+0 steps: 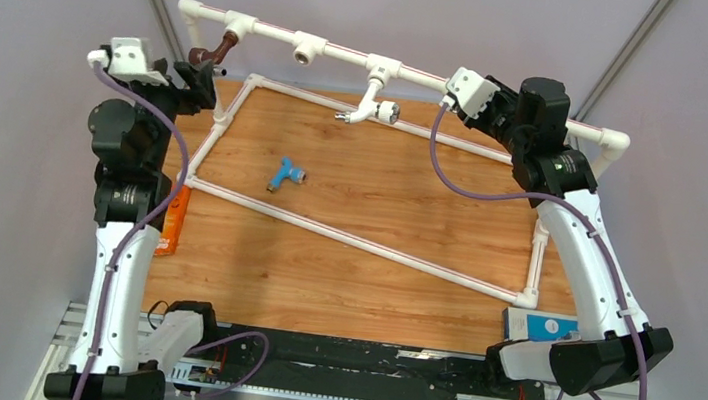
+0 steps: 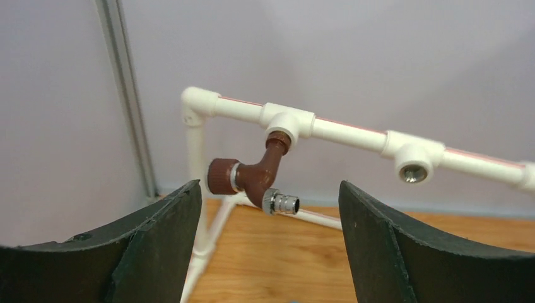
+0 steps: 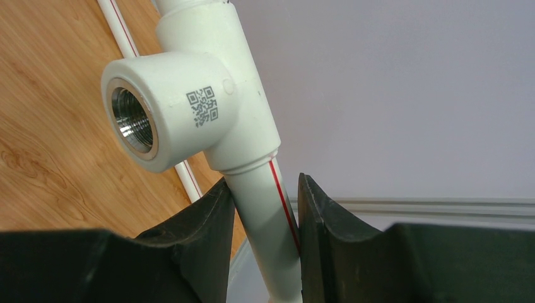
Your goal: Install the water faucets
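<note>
The dark brown faucet [image 1: 214, 48] hangs screwed into the leftmost tee of the white pipe frame's top rail [image 1: 341, 55]. It also shows in the left wrist view [image 2: 252, 177]. My left gripper [image 1: 203, 77] is open and empty just in front of it, not touching [image 2: 270, 192]. The white faucet [image 1: 372, 110] hangs from the third tee. The light blue faucet [image 1: 284, 174] lies loose on the wooden table. The green faucet is out of view. My right gripper [image 1: 497, 108] is shut on the top rail pipe [image 3: 262, 208] beside an empty tee socket [image 3: 135, 120].
The second tee socket [image 1: 307, 50] is empty and also shows in the left wrist view [image 2: 413, 167]. The frame's lower pipes [image 1: 355, 240] lie across the table. An orange item [image 1: 174, 220] sits at the left edge and a blue-and-white box [image 1: 542, 327] at the right front.
</note>
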Action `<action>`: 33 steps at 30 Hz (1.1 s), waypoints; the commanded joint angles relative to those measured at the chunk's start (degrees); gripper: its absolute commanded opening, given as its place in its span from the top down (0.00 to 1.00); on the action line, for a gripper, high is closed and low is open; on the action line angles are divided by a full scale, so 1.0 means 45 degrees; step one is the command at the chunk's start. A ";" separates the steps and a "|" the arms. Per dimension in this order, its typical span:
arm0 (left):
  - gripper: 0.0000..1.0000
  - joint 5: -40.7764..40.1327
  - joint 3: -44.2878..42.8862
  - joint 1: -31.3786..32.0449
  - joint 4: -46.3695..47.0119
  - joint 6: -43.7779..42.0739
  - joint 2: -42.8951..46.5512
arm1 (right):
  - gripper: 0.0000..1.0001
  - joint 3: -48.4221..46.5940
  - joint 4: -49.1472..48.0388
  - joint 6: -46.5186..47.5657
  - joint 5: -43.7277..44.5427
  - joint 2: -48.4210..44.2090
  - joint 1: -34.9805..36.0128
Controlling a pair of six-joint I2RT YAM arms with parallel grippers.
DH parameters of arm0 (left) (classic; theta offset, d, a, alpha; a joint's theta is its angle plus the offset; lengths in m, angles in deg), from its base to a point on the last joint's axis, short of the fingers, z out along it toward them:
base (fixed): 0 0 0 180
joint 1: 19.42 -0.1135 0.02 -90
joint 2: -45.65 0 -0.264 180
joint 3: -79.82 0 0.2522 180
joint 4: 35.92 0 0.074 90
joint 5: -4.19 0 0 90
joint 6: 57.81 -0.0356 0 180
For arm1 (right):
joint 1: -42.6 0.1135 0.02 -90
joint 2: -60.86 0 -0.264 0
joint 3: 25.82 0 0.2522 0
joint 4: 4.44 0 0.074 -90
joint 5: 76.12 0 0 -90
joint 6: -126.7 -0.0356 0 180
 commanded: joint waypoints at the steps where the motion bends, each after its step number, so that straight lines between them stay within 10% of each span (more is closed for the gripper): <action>1: 0.14 -0.0287 0.0016 -0.0727 -0.0689 0.7829 0.0013 | 1.00 0.0273 0.0708 -0.2020 -0.1435 0.0372 0.0415; 8: 0.17 0.1055 0.1521 -0.1744 0.2295 1.5102 -0.1271 | 1.00 0.0292 0.0689 -0.1981 -0.1415 0.0372 0.0415; 17: 0.23 0.1878 0.0779 -0.1939 0.4582 1.7683 -0.4221 | 1.00 0.0312 0.0689 -0.1923 -0.1279 0.0509 0.0415; 22: 0.47 0.1527 0.1032 -0.1978 0.6726 1.8215 -0.5239 | 1.00 0.0273 0.0689 -0.1923 -0.1201 0.0529 0.0434; 28: 0.57 0.2500 0.0274 -0.2057 0.7573 1.3888 -0.5631 | 1.00 0.0312 0.0689 -0.1923 -0.1239 0.0528 0.0415; 33: 0.65 0.4455 -0.0763 -0.1257 0.4422 0.3013 -0.5106 | 1.00 0.0292 0.0708 -0.1962 -0.1415 0.0470 0.0415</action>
